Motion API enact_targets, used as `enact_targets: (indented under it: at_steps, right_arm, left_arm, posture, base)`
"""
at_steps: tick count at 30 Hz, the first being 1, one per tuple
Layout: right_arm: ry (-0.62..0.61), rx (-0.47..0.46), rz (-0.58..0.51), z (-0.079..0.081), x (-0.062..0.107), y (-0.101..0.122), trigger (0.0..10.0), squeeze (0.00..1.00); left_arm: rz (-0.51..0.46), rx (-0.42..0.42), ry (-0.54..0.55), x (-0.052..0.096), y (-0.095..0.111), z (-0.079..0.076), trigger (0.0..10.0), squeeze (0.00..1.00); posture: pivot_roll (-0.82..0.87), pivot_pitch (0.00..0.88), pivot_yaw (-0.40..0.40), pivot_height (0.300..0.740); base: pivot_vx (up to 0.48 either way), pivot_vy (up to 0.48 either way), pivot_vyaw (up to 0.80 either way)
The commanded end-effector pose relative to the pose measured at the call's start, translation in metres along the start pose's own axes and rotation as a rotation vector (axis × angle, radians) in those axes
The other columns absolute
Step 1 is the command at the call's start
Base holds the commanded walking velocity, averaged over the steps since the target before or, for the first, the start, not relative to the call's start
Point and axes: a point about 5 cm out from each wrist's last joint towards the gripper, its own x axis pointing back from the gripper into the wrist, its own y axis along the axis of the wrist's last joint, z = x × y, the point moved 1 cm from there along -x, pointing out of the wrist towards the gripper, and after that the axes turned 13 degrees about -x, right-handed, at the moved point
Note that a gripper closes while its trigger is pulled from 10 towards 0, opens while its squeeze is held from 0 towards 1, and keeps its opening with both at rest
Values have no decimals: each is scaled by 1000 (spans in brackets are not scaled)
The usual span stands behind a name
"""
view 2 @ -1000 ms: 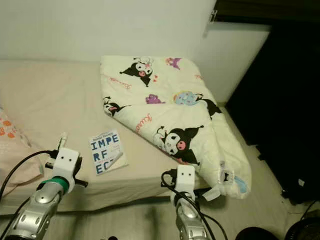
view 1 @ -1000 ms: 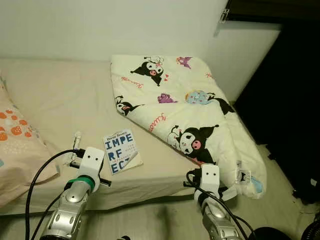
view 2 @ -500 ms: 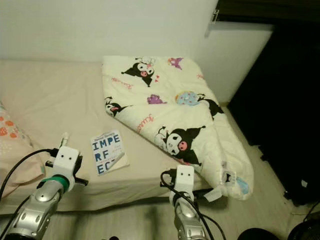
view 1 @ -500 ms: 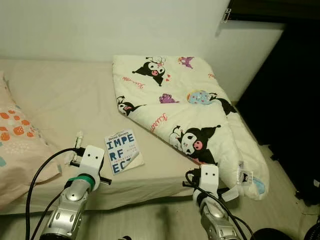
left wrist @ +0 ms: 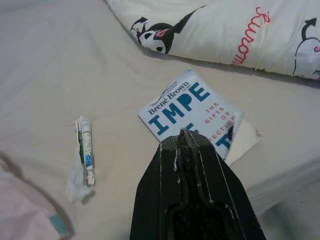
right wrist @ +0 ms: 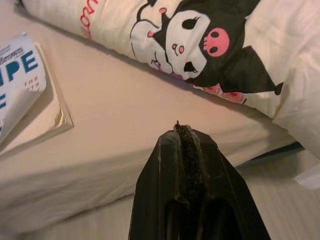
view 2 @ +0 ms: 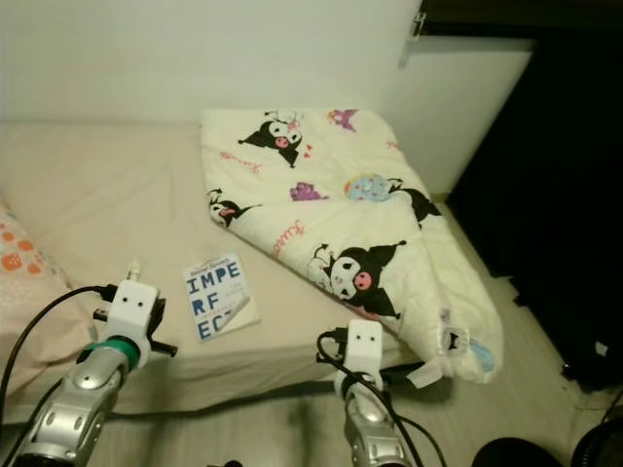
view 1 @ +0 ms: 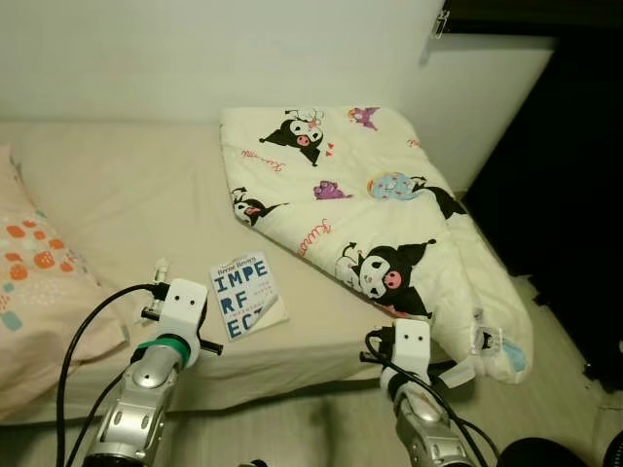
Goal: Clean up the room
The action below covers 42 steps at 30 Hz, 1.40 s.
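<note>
A white paperback with blue letters (view 1: 244, 295) lies near the front edge of the beige bed (view 1: 117, 185). A cream cartoon-print blanket (view 1: 370, 204) is folded across the bed's right side, and one corner droops over the edge. A small tube on a crumpled wrapper (left wrist: 85, 147) rests beside the book (left wrist: 192, 115). My left gripper (left wrist: 181, 131) is shut with nothing in it. It hovers just short of the book's near edge. My right gripper (right wrist: 177, 124) is also shut, low at the bed's front edge below the blanket's black character print (right wrist: 200, 35).
A pink pillow with orange spots (view 1: 39, 292) lies at the bed's left. A white wall runs behind the bed. A dark opening (view 1: 574, 195) stands to the right. Pale floor (view 1: 321, 428) shows in front of the bed, between my arms.
The whole picture has slid slightly as the camera moved, and more of the pillow shows. Both arms keep the same pose. Nothing on the bed has moved.
</note>
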Motion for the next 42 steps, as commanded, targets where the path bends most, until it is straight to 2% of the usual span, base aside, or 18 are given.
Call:
enact_targets:
  at_steps: [1,42]
  right_arm:
    - [0,-5,23,0,2,-6,10000,0]
    - [13,15,37,0,1,-9,10000,0]
  left_arm:
    - [17,1,-4,0,-3,0,10000,0]
    - [48,7,15,5,-12,1,10000,0]
  posture:
    - [198,70,-7,740]
    - [200,46,-25,740]
  base:
    - [0,480,0]
    - [0,480,0]
